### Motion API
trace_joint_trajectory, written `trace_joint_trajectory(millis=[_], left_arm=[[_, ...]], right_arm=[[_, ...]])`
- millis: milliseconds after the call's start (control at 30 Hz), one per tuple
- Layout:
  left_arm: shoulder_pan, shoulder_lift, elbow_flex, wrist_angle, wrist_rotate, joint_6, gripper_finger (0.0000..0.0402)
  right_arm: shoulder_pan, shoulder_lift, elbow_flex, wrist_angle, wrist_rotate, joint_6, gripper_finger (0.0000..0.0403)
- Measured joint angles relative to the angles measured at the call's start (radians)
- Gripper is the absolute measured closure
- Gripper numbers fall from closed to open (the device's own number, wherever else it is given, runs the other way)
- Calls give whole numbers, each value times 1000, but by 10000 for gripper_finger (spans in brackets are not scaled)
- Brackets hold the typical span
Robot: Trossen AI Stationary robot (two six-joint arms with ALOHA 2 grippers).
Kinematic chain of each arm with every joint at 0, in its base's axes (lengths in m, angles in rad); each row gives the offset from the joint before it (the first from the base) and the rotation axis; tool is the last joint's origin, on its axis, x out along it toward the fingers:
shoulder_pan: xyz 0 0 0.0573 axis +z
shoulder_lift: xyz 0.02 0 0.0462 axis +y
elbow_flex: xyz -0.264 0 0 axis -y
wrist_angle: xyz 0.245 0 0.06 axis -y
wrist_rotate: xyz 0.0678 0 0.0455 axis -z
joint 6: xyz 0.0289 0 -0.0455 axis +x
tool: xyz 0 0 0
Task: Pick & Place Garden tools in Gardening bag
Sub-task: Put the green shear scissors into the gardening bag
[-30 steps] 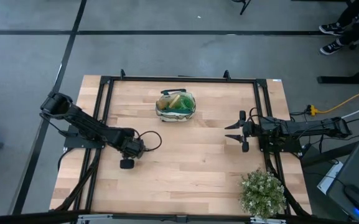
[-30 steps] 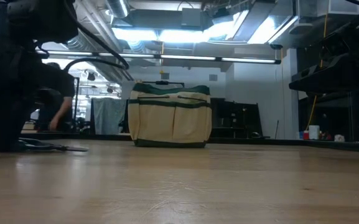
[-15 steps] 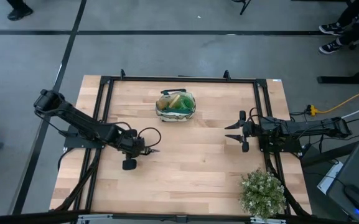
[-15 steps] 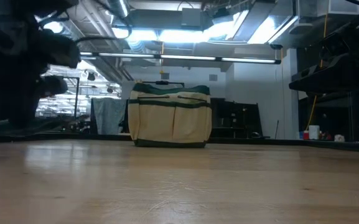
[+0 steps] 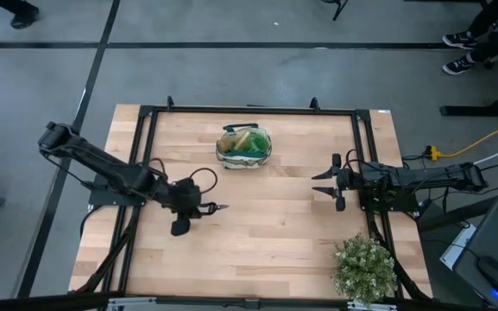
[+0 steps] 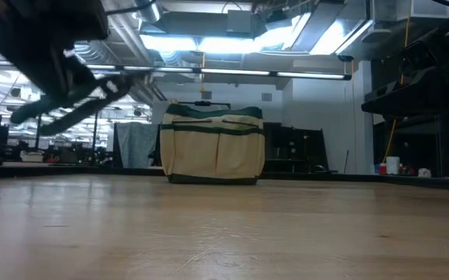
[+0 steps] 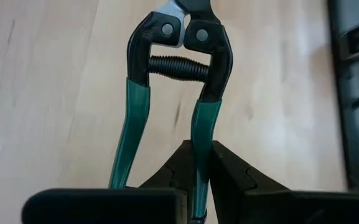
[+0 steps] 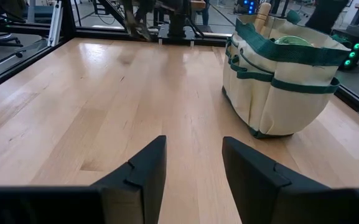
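My left gripper is shut on the black pruning shears with green handles, held above the table's left middle; they also show in the low view. The cream gardening bag with green trim stands on its base at the far middle, and shows in the low view and right wrist view. A wooden handle and a green item stick out of its top. My right gripper is open and empty at the table's right. My left gripper pinches one green handle of the shears between its two fingers, toward the handle's free end. The other handle lies free beside the fingers. The fingers come from the table's left and lie along the handle. The shears are lifted clear, blades toward the right, slightly raised.
A bushy potted plant stands at the near right corner. A black frame rail runs round the table. Bare wood lies between the shears and the bag and across the table's near middle.
My left gripper has risen from the table with the shears and gone a little toward the table's right edge. The shears lay flat on the wood a second ago and now hang clear of it, tilted.
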Motion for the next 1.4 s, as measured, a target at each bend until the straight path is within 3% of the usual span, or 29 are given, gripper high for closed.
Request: trace_joint_trajectory(millis=[467, 867, 1400], left_arm=[[0, -131, 2, 206, 0, -35, 375], [4, -159, 2, 431, 30, -35, 375], [156, -159, 27, 588, 178, -53, 375]], right_arm=[[0, 0, 0, 0, 0, 0, 243], [0, 0, 0, 0, 0, 0, 243], [0, 0, 0, 0, 0, 0, 243]])
